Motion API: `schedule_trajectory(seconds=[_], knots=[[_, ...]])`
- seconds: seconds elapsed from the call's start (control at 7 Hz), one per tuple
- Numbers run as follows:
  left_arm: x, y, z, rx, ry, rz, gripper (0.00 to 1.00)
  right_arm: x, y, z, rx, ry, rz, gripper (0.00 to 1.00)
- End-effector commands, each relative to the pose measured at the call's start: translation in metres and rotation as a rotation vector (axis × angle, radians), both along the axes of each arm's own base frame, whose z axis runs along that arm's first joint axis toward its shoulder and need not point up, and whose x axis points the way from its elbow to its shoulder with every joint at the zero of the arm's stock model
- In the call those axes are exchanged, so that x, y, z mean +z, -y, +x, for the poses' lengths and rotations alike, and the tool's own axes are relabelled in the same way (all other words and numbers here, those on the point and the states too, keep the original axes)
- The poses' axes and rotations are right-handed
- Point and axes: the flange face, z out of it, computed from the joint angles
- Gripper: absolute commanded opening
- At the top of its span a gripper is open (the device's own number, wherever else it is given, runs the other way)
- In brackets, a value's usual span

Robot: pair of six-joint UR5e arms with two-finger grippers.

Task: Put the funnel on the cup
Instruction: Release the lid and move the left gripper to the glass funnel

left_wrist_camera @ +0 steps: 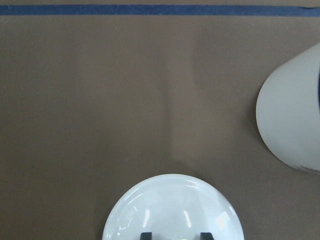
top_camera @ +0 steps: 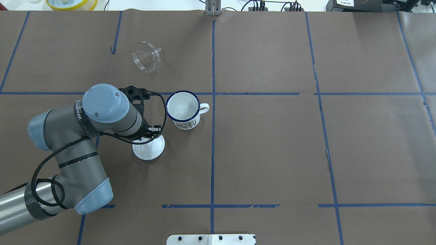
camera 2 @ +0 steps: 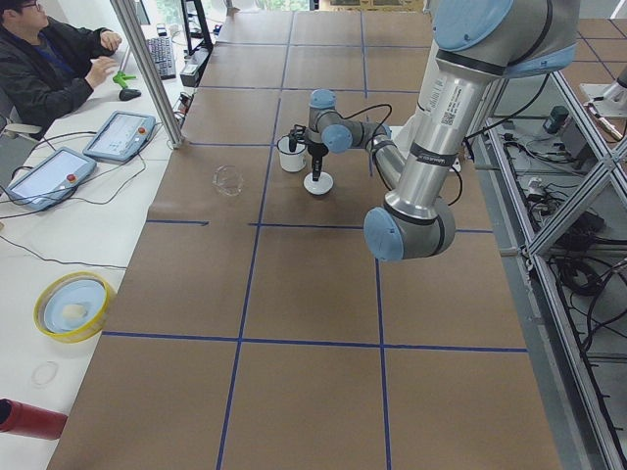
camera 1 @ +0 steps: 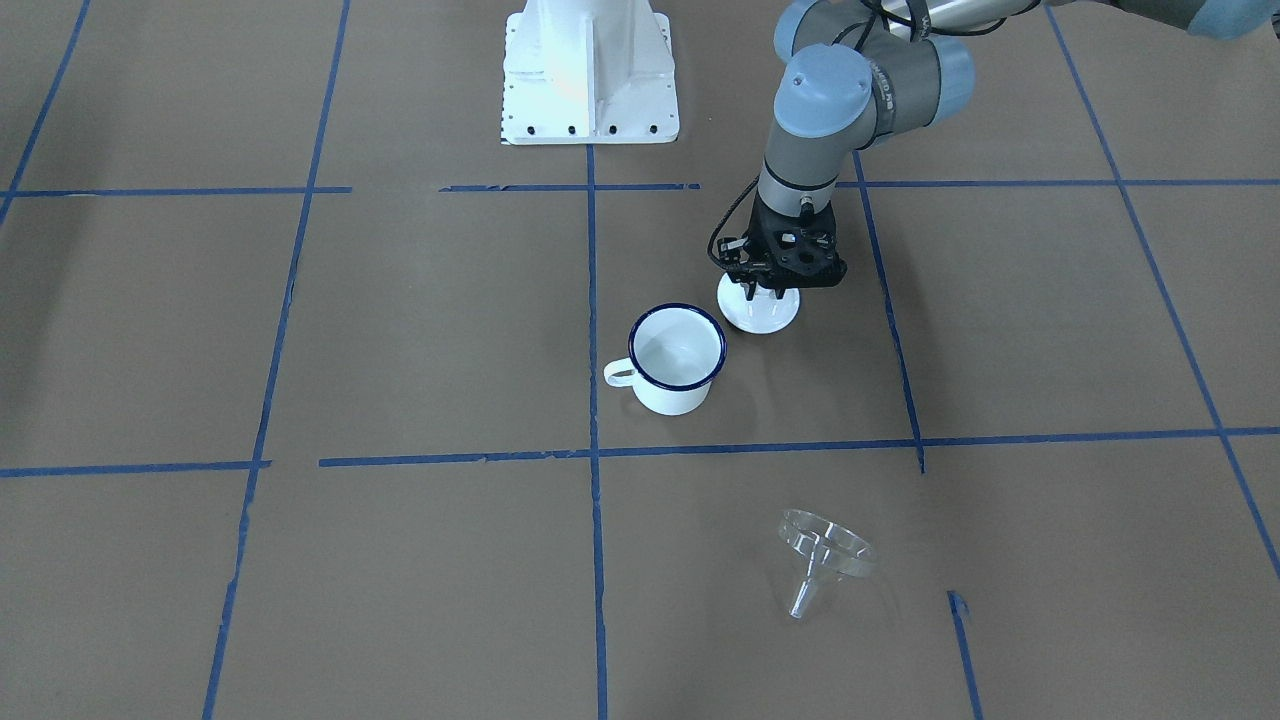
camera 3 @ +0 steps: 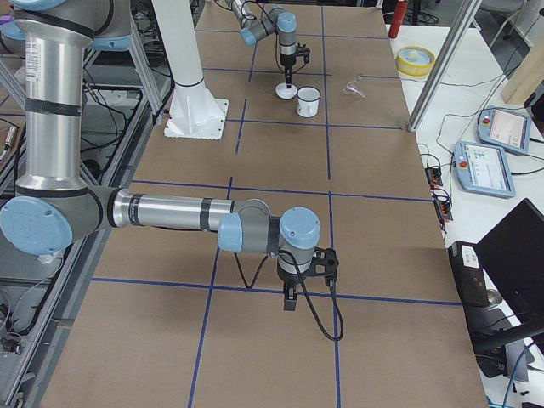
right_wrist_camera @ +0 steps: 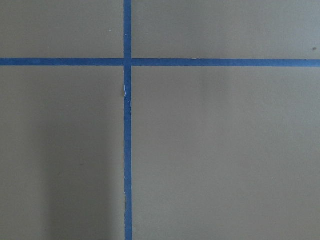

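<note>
left hand [camera 1: 760, 297] low over white lid [top_camera: 150, 153] at cup's [top_camera: 183, 109] 7 o'clock (overhead view), fingers [left_wrist_camera: 145, 236] w/ a gap, cant tell if clamped; right hand [camera 3: 291, 295]: cant tell. funnel [top_camera: 146, 61] lies tipped on bench [top_camera: 272, 153], cup's 11 o'clock, well apart. lift straight off lid, then pinch funnel rim, spout down

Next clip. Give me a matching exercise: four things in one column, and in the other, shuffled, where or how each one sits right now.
Things
1. funnel
2. cup
3. lid
4. right gripper

States
A. upright, open top, nothing on it
B. above a tape crossing, far from the rest
C. lying on its side, alone
D. lying flat beside the cup, under the left gripper

Pairs: 1-C, 2-A, 3-D, 4-B
</note>
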Motion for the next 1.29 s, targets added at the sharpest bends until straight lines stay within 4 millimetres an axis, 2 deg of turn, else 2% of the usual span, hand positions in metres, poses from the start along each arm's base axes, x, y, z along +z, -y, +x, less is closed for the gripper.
schedule_trajectory(seconds=[0.0, 0.14, 0.29, 0.43, 0.57, 0.86, 1.14], knots=[[-0.007, -0.001, -0.002, -0.005, -0.013, 0.007, 1.00, 0.000, 0.000, 0.000, 0.000, 0.000, 0.000, 1.00], [-0.028, -0.004, -0.016, -0.004, -0.052, 0.036, 1.00, 0.000, 0.000, 0.000, 0.000, 0.000, 0.000, 1.00], [-0.044, 0.014, -0.046, -0.058, -0.082, 0.057, 1.00, 0.000, 0.000, 0.000, 0.000, 0.000, 0.000, 1.00], [-0.051, 0.041, -0.075, -0.132, -0.110, 0.065, 1.00, 0.000, 0.000, 0.000, 0.000, 0.000, 0.000, 1.00], [-0.055, 0.056, -0.097, -0.251, -0.212, 0.037, 1.00, 0.000, 0.000, 0.000, 0.000, 0.000, 0.000, 1.00], [-0.053, 0.080, -0.103, -0.606, -0.456, -0.057, 1.00, 0.000, 0.000, 0.000, 0.000, 0.000, 0.000, 1.00], [-0.020, 0.105, -0.086, -0.798, -0.526, -0.190, 1.00, 0.000, 0.000, 0.000, 0.000, 0.000, 0.000, 1.00]])
